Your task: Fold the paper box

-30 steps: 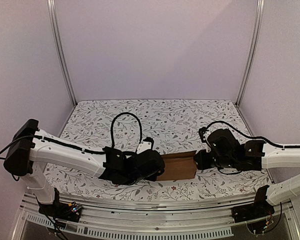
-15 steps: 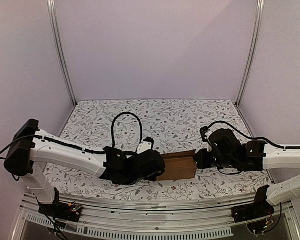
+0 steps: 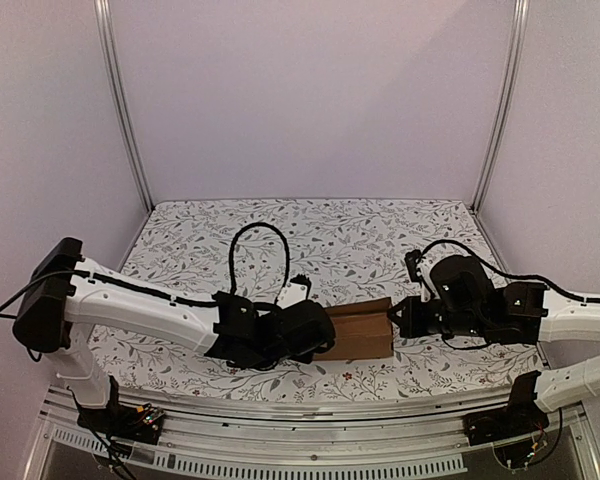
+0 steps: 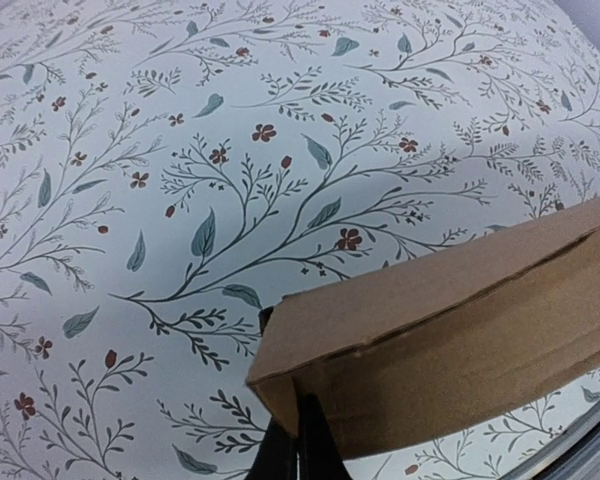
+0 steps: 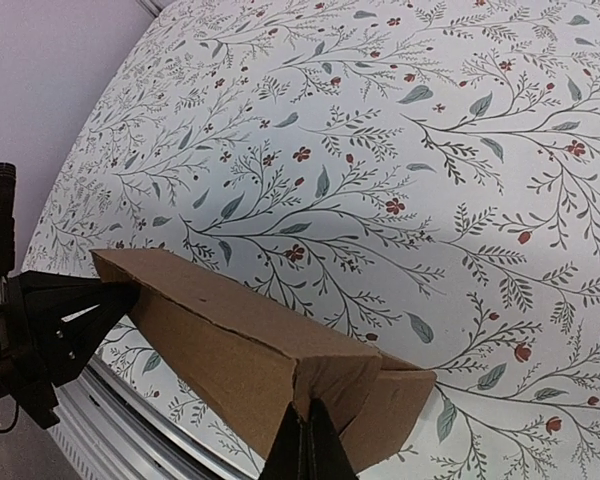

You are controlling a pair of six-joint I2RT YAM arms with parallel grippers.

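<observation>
spanning the gap between the two pincers, the paper box [image 3: 358,333] is found close to the near edge of the table [image 3: 280,225], about midway along it, with its long axis laid left to right. the left gripper [image 4: 298,445] is closed on the box's left end and the right gripper [image 5: 308,445] is clamped on its right end, so neither is nearer. both arms are stretched low and pointed inward at each other. whether the box touches the table cannot be told.

Overhead overview, wrist close-ups sharing paper box [image 4: 450,330]
</observation>
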